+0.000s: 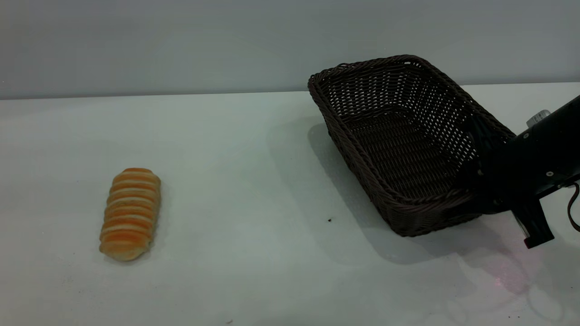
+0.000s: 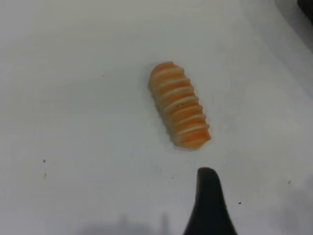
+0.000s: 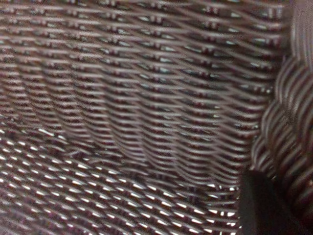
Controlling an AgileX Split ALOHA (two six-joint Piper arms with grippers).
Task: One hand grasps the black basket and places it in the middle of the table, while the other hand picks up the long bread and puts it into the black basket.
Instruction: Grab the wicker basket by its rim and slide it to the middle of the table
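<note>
Wicker black basket (image 1: 408, 149) tilted, nothing inside — right end effector (image 1: 476, 174) seemingly grasping its rim.

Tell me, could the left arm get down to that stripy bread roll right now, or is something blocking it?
Probably yes. The long bread lies alone on bare table, and the left gripper hangs just above it. The black basket, held tilted by the right gripper, is well aside.

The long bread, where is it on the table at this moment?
In the exterior view the long bread lies alone on the left part of the table, far from the black basket on the right side; nothing touches it.
</note>
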